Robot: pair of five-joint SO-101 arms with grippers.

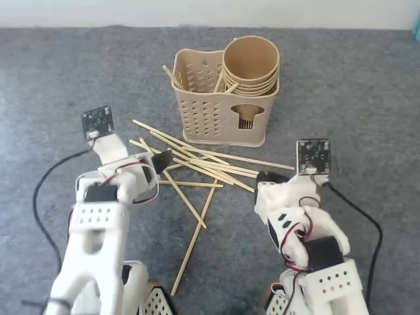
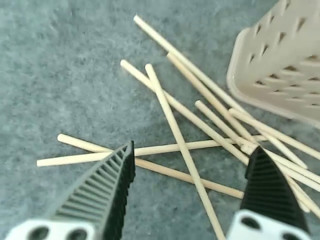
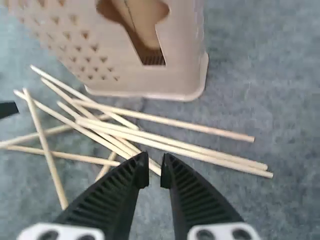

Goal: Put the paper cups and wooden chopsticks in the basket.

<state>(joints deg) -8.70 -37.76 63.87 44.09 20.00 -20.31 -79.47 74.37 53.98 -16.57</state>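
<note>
While the basket point(image 1: 213, 115) stands upright, its wall hides all but the rims of the stacked paper cups point(image 1: 251, 59) inside. Now the left gripper point(image 2: 192, 155) hangs in front of the basket, jaws spread wide; the right gripper point(image 3: 154, 162) is there too, nearly pressed together, pinching nothing. Loose wooden chopsticks point(image 1: 197, 164) lie scattered before the basket, a few inside, lower ends hidden.

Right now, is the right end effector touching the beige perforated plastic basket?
Apart. The right wrist view shows pale wooden chopsticks and grey carpet between the right end effector and the beige perforated plastic basket.
</note>
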